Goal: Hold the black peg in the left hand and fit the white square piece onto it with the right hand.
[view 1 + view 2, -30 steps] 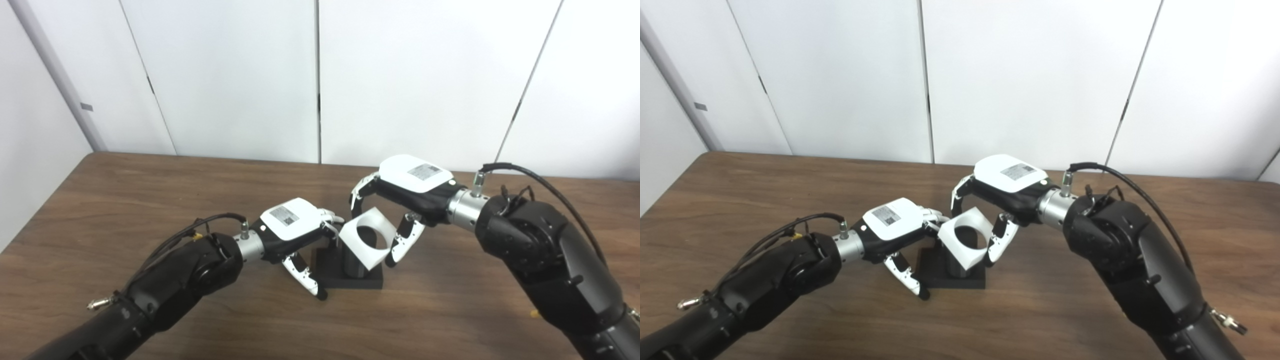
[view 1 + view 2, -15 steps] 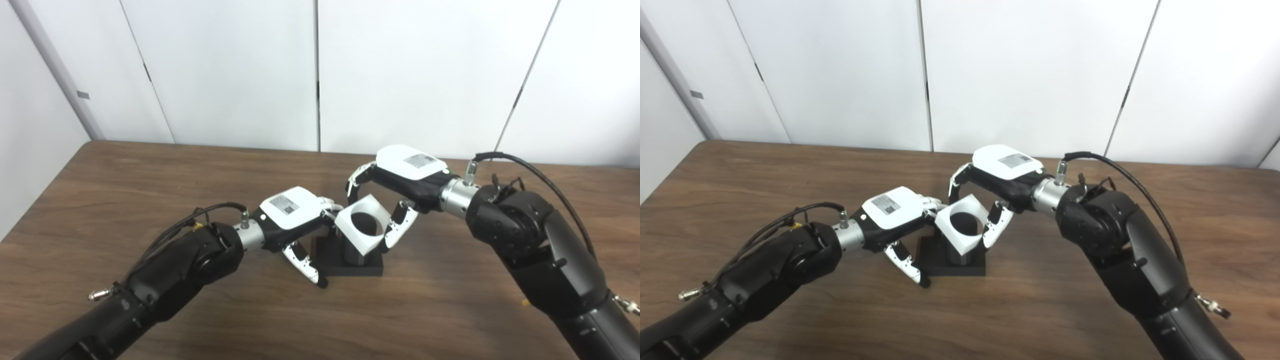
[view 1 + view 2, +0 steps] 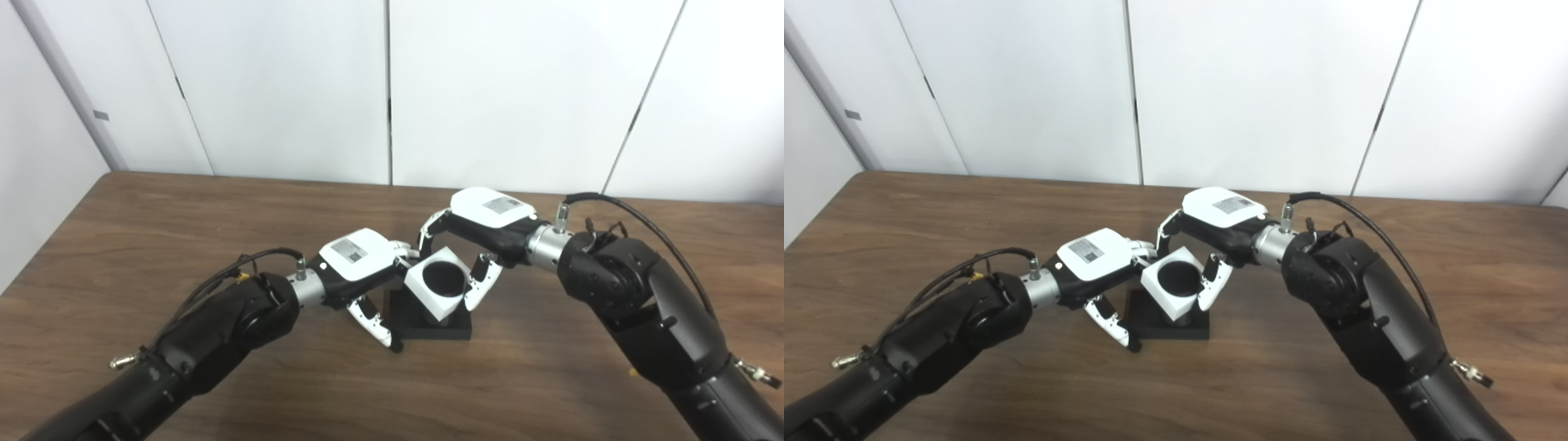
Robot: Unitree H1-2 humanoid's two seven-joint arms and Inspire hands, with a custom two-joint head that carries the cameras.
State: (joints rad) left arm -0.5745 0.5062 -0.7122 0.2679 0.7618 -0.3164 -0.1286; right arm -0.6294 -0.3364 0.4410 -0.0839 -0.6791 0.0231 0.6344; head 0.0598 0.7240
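Observation:
The black peg stands upright on its black square base [image 3: 454, 329] on the table. The white square piece [image 3: 421, 295] with a round hole sits over the peg's top, a little tilted, and the peg's dark end fills the hole. My right hand [image 3: 485, 215] is shut on the white piece, with fingers on its far side and thumb on its right side. My left hand [image 3: 360, 264] grips the peg from the left, with its thumb down at the base's front left corner. Its fingers show at the back left side of the white piece.
The brown wooden table [image 3: 153, 233] runs back to white wall panels. Both forearms come in low over the table from the bottom corners. Nothing else stands on the table.
My right hand has brought the white piece down and leftward over the peg, and the piece now lies flatter. My left hand has stayed at the peg. The camera tipped slightly early on.

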